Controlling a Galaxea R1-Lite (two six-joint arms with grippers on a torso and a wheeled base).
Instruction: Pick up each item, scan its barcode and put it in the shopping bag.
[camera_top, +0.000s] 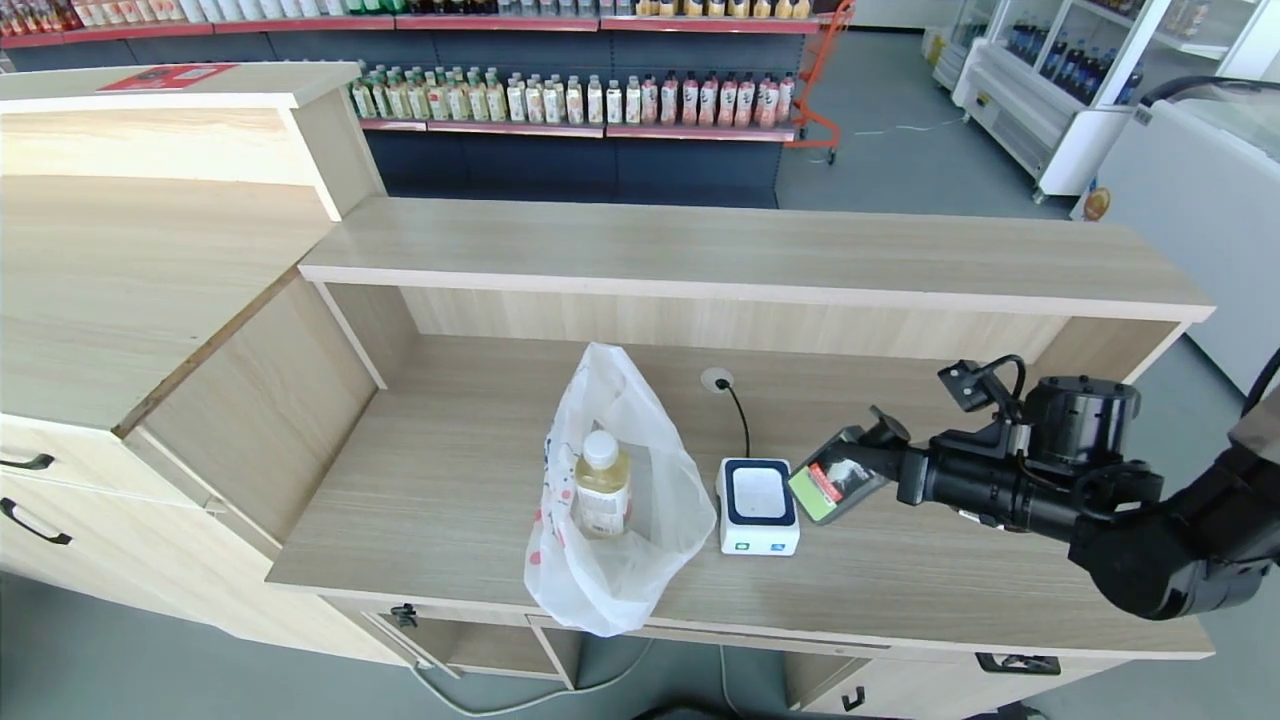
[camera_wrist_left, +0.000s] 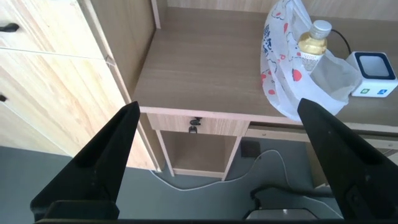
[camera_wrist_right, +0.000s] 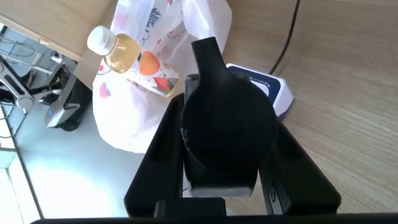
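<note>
Checkout counter (camera_top: 430, 500) at mid-task, as I am viewing it from the operator's station. The shopping bag (camera_top: 640, 560) is standing open near the front edge of the counter, left of centre. One bottle (camera_top: 603, 487) with a white cap is standing upright inside it, and I am judging that item as already scanned and bagged. Just right of the bag the scanner (camera_top: 757, 497) is sitting face up, its cable running toward the far side of the counter. The right gripper (camera_top: 862, 462) is reaching in from the right and clamping a small packet (camera_top: 833, 480), dark with a green edge and a red label. The packet is tilting toward the scanner and hanging just beside its right edge. I cannot tell whether packet and scanner are touching, nor which face is carrying the barcode. The left gripper (camera_wrist_left: 219, 104) is hanging off the near left of the counter, well apart from the bag, with its fingers spread wide and nothing between them. I am reading the present step as the scan of the second item: the pick-up is done, the scan is in hand, and the drop into the bag to the left is yet to come. Bottle and packet are the two goods I am seeing here, so I am judging the packet to be the last one.
</note>
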